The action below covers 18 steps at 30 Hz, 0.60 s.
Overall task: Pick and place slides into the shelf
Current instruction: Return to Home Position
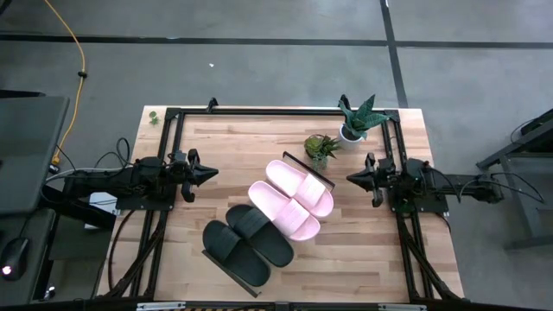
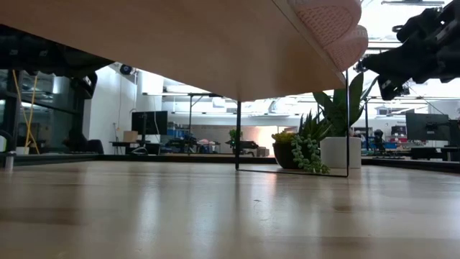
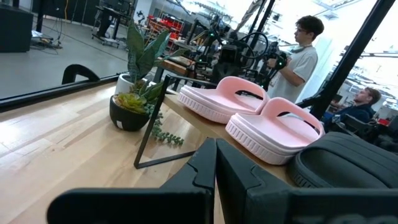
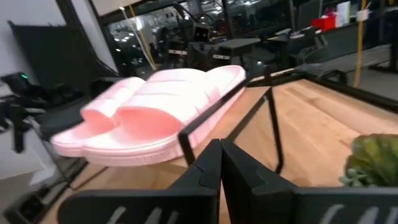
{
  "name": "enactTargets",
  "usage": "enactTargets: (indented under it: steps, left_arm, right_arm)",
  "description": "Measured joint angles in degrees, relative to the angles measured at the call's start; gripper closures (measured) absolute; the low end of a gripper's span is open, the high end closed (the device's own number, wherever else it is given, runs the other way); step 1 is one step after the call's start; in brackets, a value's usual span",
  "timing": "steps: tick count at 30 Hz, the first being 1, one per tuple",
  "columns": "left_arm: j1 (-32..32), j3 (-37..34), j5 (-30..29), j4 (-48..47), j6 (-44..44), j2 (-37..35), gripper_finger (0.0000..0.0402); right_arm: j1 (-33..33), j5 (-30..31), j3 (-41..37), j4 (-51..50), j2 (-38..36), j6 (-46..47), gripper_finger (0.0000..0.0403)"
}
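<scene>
While slides (image 1: 294,200) fill the shelf (image 2: 180,43), left and right jaws clenched empty, flanking it from opposite table (image 1: 371,250) edges.

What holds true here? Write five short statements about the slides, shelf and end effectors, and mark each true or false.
1. Both pink slides and both black slides lie on the shelf. True.
2. The pink slides lie nearer the plants than the black ones. True.
3. The left end effector grips a black slide. False: it is shut on nothing, beside the shelf.
4. The right end effector is wide open. False: it is shut.
5. Three plants stand on the table. False: two.
</scene>
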Motion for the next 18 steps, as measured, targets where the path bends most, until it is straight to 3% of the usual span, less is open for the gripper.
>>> enactTargets:
  steps: [8,18]
  left_arm:
    - [0.0,0.0,0.0,0.0,0.0,0.0,0.0401]
    - [0.0,0.0,0.0,0.0,0.0,0.0,0.0401]
  right_arm:
    - [0.0,2.1,0.0,-0.2,0.9,-7.8,0.0403]
    - [0.0,2.2,0.0,-0.3,0.9,-3.9,0.0403]
